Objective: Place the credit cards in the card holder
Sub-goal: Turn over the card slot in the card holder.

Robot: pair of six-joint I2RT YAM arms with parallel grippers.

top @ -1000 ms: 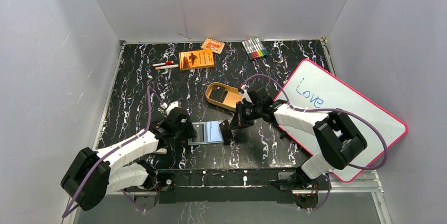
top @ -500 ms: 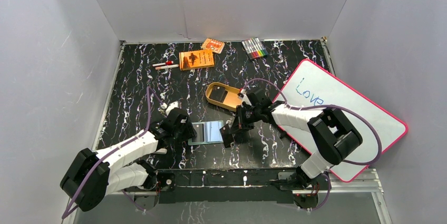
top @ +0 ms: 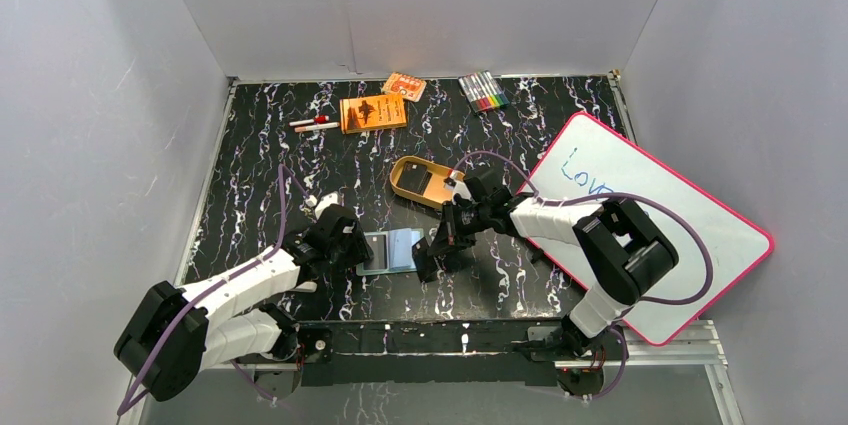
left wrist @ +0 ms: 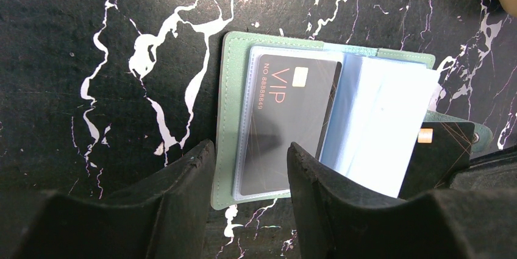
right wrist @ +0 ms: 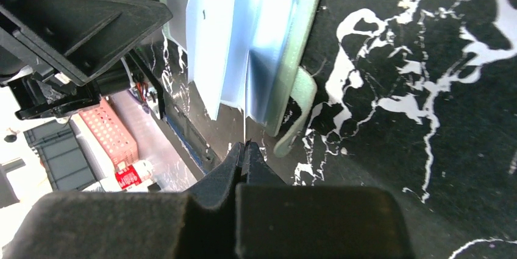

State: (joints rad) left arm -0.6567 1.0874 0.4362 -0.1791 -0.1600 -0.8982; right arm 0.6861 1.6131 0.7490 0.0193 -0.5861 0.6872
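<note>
Nearest the bases, the left gripper [left wrist: 250,149] stands half-open with its tips at the left cover of the open card holder [left wrist: 224,119], clasping nothing. The VIP card [left wrist: 286,131] sits in one pocket. The right gripper [right wrist: 245,147] is pinched tight on the second card [left wrist: 442,149] by its end, at the floppy sleeves [left wrist: 378,125]. That card looks light, stiff and slick, so an end grip, fed edge-first, suits it. The golden tin [top: 422,181] lies beyond.

Setting was a lab test cell: plain white panel walls [top: 400,5] boxed in a black white-veined marble-pattern tabletop [top: 260,165].
</note>
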